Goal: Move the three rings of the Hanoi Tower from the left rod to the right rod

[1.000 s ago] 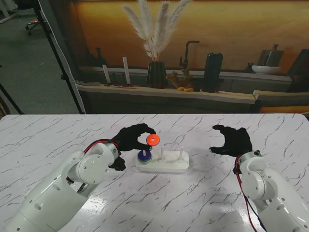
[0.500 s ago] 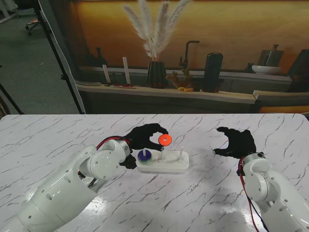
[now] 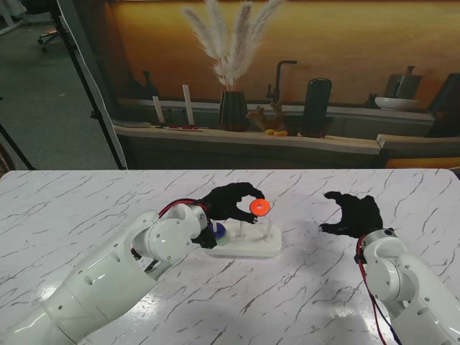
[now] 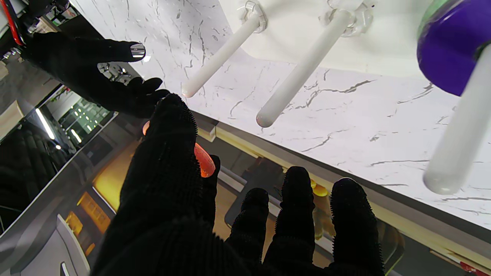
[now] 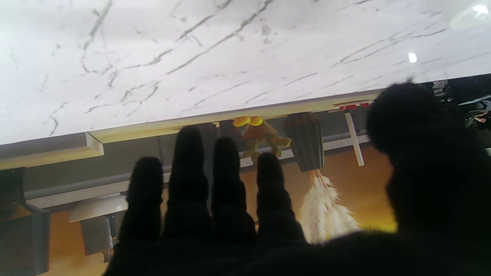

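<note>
The white tower base (image 3: 248, 249) stands mid-table with three upright rods. My left hand (image 3: 231, 200) pinches the orange ring (image 3: 259, 208) between thumb and forefinger, held up in the air over the gap between the middle rod and the right rod (image 3: 269, 226). In the left wrist view the orange ring (image 4: 203, 159) shows beside the thumb (image 4: 168, 153). A purple ring (image 3: 218, 231) over a green one sits on the left rod, and the purple ring (image 4: 448, 50) is close in the wrist view. My right hand (image 3: 352, 212) hovers open to the right of the base, holding nothing.
The marble table (image 3: 65, 208) spreads wide around the base. Beyond its far edge runs a low shelf with a dark vase of pampas grass (image 3: 232, 108), a black bottle (image 3: 317, 106) and small items.
My left hand has carried the orange ring rightward, from above the left rod to past the middle rod. The right hand has shifted slightly to the right.
</note>
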You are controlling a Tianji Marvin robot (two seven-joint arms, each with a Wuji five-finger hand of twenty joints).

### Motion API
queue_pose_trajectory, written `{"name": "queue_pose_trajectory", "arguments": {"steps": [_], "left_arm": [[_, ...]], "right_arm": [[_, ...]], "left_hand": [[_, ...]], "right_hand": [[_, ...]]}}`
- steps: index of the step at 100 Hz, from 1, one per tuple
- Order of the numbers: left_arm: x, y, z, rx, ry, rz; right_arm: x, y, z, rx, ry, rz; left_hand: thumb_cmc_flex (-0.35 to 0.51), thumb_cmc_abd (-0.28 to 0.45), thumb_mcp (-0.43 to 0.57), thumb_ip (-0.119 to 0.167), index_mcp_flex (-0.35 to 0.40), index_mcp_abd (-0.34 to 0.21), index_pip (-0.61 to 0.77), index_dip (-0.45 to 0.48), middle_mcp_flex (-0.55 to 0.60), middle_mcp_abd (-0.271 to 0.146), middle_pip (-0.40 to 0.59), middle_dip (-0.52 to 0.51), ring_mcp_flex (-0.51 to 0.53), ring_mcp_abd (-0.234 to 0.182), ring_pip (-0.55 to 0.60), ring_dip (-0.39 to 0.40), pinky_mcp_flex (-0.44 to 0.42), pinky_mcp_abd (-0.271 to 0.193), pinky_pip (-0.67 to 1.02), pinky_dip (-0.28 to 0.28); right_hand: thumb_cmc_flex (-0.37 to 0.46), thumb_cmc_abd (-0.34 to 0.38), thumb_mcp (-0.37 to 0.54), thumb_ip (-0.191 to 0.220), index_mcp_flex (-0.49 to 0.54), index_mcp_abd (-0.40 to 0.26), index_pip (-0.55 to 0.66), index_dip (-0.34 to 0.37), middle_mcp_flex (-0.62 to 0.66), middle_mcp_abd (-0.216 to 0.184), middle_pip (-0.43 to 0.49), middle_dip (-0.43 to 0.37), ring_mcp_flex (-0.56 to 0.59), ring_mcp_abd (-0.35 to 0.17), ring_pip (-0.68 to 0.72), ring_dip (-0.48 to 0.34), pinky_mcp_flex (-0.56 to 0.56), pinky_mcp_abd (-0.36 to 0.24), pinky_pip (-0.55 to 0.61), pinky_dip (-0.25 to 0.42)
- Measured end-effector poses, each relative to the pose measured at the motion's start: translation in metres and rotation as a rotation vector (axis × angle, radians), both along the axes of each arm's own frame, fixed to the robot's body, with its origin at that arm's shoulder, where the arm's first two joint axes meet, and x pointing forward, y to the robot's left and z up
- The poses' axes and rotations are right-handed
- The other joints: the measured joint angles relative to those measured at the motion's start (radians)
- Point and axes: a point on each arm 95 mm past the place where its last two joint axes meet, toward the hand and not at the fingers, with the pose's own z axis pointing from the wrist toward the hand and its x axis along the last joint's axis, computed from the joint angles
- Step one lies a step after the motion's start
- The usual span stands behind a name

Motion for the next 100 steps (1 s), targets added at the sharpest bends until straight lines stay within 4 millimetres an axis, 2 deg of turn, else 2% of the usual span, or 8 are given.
{"name": "queue_pose_trajectory", "arguments": {"steps": [37,67,100], "left_arm": [[0.003,-0.006,-0.007,-0.002,0.020,-0.001],[0.004,-0.012,-0.013,-0.004,0.038,-0.009],[0.006,-0.019,-0.017,0.003,0.055,-0.024]], "right_arm": [[0.002,-0.002,0.000,-0.010,-0.013,0.009],[0.003,-0.006,-0.001,-0.057,-0.017,0.026],[0.003,-0.011,-0.002,-0.062,-0.011,0.018]], "left_hand": [[0.000,0.000,0.000,0.000,0.000,0.000,0.000,0.003,0.000,0.000,0.000,0.000,0.000,0.000,0.000,0.000,-0.001,0.000,-0.010,-0.002],[0.000,0.000,0.000,0.000,0.000,0.000,0.000,0.003,-0.004,0.000,-0.016,-0.001,-0.017,0.000,-0.040,-0.005,-0.027,0.000,-0.037,-0.015],[0.000,0.000,0.000,0.000,0.000,0.000,0.000,0.003,-0.004,0.000,-0.016,-0.002,-0.027,0.000,-0.049,-0.012,-0.027,0.000,-0.046,-0.015]], "right_hand": [[0.009,-0.003,0.001,0.000,0.009,0.000,0.005,0.000,0.000,0.000,0.000,0.000,0.000,0.000,0.000,0.000,0.000,0.000,0.000,-0.001],[0.025,-0.045,0.075,0.000,0.009,0.000,0.028,0.000,0.011,-0.016,0.011,0.000,0.001,0.000,0.000,0.000,0.000,0.000,0.000,-0.002],[0.025,-0.051,0.081,0.000,0.009,0.000,0.036,0.000,0.011,-0.016,0.011,0.000,0.002,0.000,0.000,0.000,0.000,0.000,-0.001,-0.012]]}}
